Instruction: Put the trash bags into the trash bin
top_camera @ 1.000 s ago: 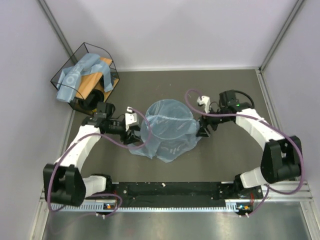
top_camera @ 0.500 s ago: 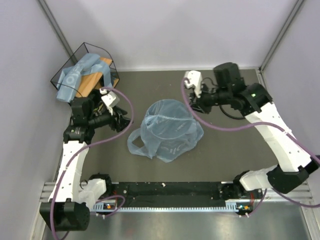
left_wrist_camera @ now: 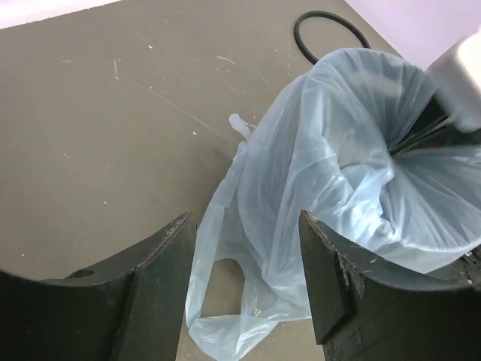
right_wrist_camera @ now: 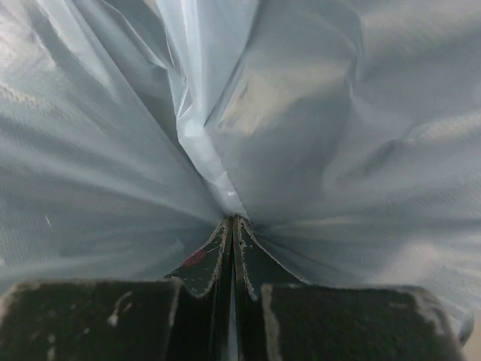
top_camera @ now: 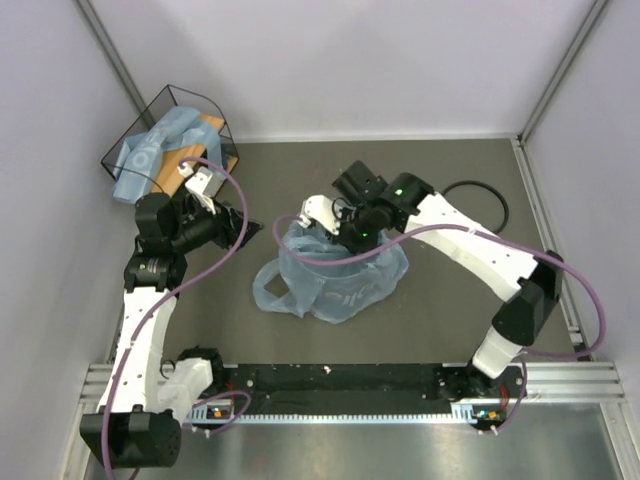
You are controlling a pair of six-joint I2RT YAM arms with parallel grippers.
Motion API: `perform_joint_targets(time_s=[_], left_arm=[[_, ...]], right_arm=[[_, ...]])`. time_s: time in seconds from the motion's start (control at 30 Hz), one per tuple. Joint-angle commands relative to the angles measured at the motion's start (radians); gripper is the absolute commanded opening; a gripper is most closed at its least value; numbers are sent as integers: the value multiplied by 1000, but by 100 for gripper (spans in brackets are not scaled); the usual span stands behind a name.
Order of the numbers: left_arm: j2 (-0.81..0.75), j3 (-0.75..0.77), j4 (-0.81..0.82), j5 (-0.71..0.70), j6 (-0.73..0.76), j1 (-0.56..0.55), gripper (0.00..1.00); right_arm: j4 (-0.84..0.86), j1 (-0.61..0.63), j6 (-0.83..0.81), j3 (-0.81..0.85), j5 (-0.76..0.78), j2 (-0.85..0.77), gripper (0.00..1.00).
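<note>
Trash bag point(top_camera: 335, 280) stood mid-table, mouth up. Right gripper point(top_camera: 345, 232) sat inside its mouth, pinched on the film. Left gripper point(top_camera: 240, 228) hung left of the bag, apart from it. Ring hoop point(top_camera: 506, 208) lay flat on the table, behind-right of the bag. Wire basket point(top_camera: 222, 128) sat in the far-left corner, with more bags point(top_camera: 150, 155) in it.

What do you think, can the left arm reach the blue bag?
Probably yes. The left tool is open and points at the trash bag, with only bare table between them. The right tool is shut on the bag farther across, leaving the near side free.
</note>
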Motion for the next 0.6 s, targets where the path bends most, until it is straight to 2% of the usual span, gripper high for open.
perform_joint_targets(time_s=[0.0, 0.57], left_arm=[[-13, 28, 55, -44, -62, 7, 62], [-5, -2, 71, -42, -92, 10, 63]], right_arm=[[-12, 3, -48, -57, 6, 62, 0], [89, 3, -83, -203, 7, 255, 0]])
